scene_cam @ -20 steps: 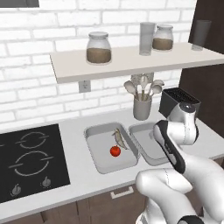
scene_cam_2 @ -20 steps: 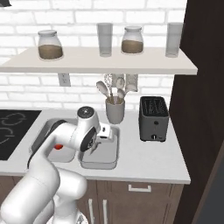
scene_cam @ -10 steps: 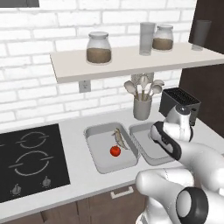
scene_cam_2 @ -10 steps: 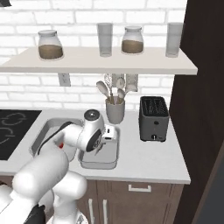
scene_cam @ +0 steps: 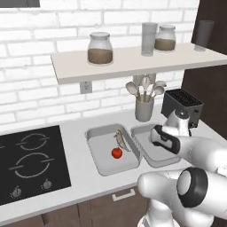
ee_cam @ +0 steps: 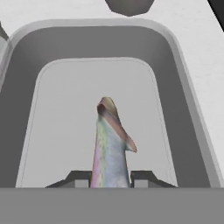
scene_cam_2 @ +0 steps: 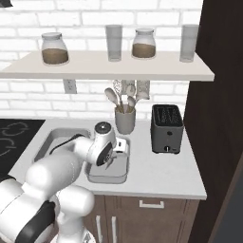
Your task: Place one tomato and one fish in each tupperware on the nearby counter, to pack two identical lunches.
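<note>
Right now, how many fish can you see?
2. One fish lies in the left tupperware beside the tomato; the other fish is clamped in the gripper above the right tupperware.

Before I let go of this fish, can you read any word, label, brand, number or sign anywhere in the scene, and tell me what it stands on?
None: no readable text in any view.
Jars on the shelf: no labels.
Toaster: no brand visible.
Stove: only ring outlines and knobs, no numbers.
Trays, held fish: no markings.
</note>
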